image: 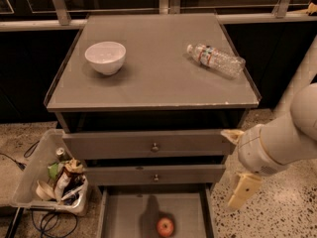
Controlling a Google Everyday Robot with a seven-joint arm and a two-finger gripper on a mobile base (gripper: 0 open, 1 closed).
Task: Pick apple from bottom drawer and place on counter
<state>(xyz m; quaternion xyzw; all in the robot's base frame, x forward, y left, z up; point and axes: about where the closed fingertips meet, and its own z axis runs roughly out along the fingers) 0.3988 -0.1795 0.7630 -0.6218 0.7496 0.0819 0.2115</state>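
Observation:
The apple, small and red, lies on the floor of the open bottom drawer, near its front middle. The counter is the flat grey cabinet top above the two upper drawers. My gripper hangs at the right of the cabinet, level with the upper drawers, above and to the right of the apple and apart from it. Its two cream fingers stand apart with nothing between them.
A white bowl stands at the counter's left and a plastic water bottle lies at its right. The top drawer is pulled out slightly. A bin of rubbish sits on the floor at the left.

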